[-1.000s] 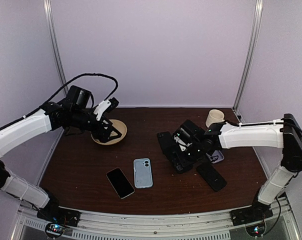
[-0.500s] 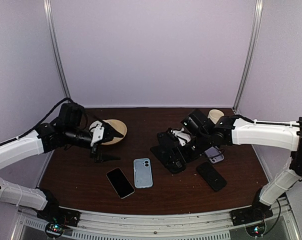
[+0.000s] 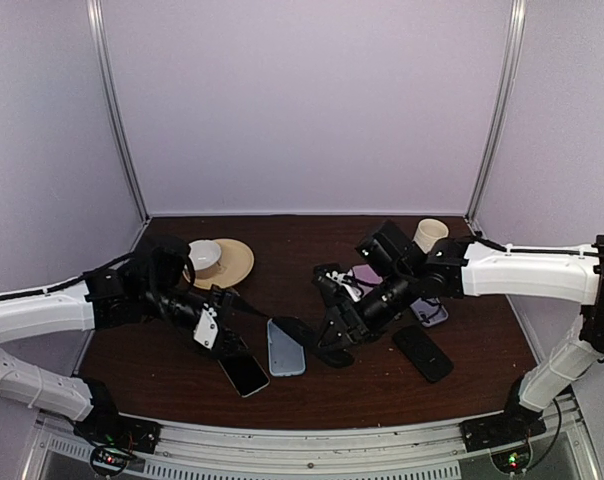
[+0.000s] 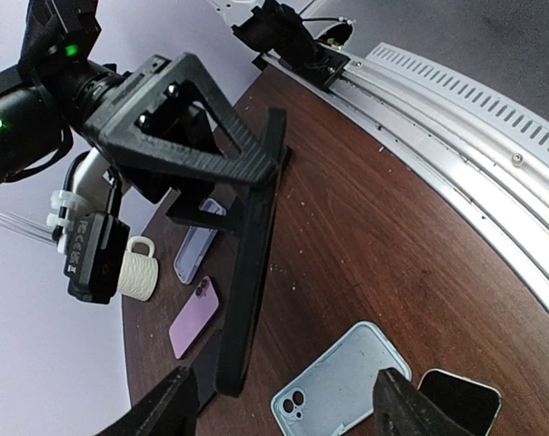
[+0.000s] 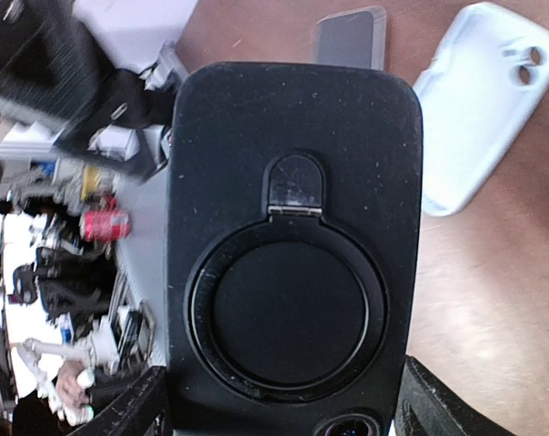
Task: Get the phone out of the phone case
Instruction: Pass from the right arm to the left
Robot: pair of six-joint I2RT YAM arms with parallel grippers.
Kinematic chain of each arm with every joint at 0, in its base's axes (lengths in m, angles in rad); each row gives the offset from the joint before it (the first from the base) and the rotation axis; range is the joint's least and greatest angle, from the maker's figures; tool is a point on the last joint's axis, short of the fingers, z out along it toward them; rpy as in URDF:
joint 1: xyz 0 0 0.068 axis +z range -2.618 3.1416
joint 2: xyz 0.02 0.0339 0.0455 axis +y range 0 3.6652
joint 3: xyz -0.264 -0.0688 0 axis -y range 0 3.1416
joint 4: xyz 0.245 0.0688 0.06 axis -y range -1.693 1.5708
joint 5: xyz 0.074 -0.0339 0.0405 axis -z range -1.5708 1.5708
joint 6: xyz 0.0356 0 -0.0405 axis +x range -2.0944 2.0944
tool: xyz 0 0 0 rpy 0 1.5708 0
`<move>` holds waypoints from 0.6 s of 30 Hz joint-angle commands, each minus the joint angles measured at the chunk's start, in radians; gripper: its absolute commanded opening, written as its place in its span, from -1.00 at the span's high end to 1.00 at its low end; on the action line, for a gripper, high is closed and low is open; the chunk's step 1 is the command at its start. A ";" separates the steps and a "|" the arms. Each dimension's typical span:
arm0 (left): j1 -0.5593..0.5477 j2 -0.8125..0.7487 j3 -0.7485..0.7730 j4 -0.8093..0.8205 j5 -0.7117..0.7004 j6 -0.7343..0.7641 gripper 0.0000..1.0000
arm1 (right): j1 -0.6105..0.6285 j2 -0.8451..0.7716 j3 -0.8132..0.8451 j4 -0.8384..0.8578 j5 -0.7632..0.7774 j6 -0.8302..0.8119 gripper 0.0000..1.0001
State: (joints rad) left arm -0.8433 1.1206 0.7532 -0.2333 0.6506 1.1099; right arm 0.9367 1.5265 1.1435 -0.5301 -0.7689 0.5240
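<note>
Your left end effector [image 4: 284, 404] hung high over the near left part of the desk [image 3: 362, 395]. Its fingers stood well apart and the end of the black phone case was between them. Under it lay a dark phone [image 3: 243, 373], flat on the desk with the screen up. A light blue case [image 3: 285, 349] lay flat just beside this phone, on its right.

Your right end effector [image 5: 284, 406] was closed on the black phone case [image 5: 293, 236] and gripped it across its width, one finger on each long side. It held the case tilted, just to the right of the light blue case. I could not tell how far the lower end of the black case was from the desk, or if it touched. In the right wrist view the back of the case faced the camera, with a round ring stand folded flat on it. Whether the phone sat inside, I could not tell from any view.

Further right, a black phone [image 3: 423, 352] lay flat on the desk. Beyond it, a phone in a lavender case [image 3: 432, 313] was partly hidden under your right arm. A purple phone [image 3: 365, 273] lay behind the right end effector.

At the far left, a white bowl [image 3: 204, 255] stood on a tan plate [image 3: 237, 262]. In the far right corner, a cream mug [image 3: 431, 235] stood upright.
</note>
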 commanded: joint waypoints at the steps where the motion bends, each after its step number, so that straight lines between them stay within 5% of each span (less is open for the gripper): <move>1: -0.027 0.026 -0.013 0.103 -0.035 0.014 -0.37 | 0.064 0.010 0.050 0.053 -0.088 -0.009 -0.07; 8: -0.033 0.030 -0.024 0.125 -0.028 -0.025 -0.22 | 0.104 0.035 0.101 0.000 -0.090 -0.050 -0.09; 18: -0.071 0.044 -0.009 0.016 -0.023 0.042 0.66 | 0.111 0.053 0.155 -0.010 -0.090 -0.061 -0.10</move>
State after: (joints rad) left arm -0.9031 1.1564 0.7406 -0.1989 0.6250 1.1305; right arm 1.0431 1.5780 1.2472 -0.5728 -0.8276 0.4919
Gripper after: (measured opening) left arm 0.246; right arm 0.801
